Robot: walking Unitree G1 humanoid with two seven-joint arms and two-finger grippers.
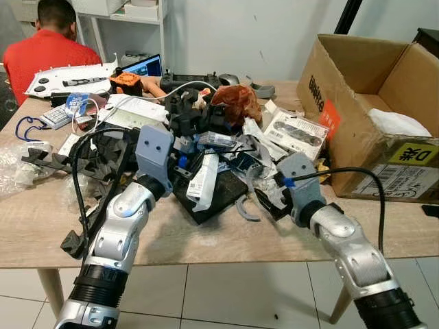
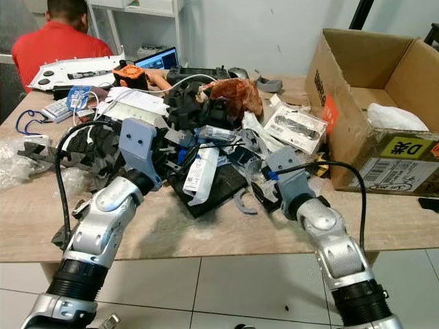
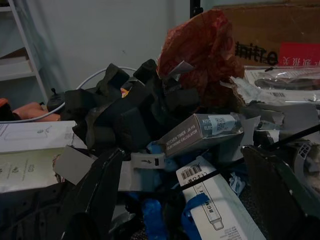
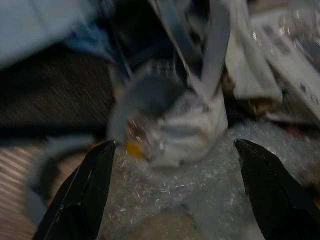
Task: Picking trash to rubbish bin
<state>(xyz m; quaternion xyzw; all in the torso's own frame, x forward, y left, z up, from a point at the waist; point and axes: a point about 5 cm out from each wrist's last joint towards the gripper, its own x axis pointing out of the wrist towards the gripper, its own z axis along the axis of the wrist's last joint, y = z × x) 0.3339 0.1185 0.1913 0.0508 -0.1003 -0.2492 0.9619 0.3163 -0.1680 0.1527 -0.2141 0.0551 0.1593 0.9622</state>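
A crumpled clear-plastic wrapper [image 4: 172, 127] is being framed at the centre of the right wrist view, lying on bubble wrap [image 4: 200, 195] at the near right edge of the trash heap [image 1: 206, 137], which is spread across the middle of the head-camera frame on the wooden table [image 1: 206, 240]. The wrapper is lying straight ahead of the right gripper [image 4: 175, 190], between the lines of its two fingers [image 4: 85, 195] and just beyond their tips; its long axis cannot be told, as the picture is blurred. The right gripper's fingers are being held wide apart, with nothing between them and no contact visible. The left gripper [image 3: 190, 200] is being held at the left centre of the heap, its fingers likewise spread and empty, with a white barcoded box [image 3: 215, 205] and a grey calculator box [image 3: 200, 132] lying ahead of it. The right arm is judged nearer to the wrapper. A cardboard box [image 1: 370, 110] is standing open at the upper right, and a person in a red shirt [image 1: 48, 51] is sitting at the upper left.
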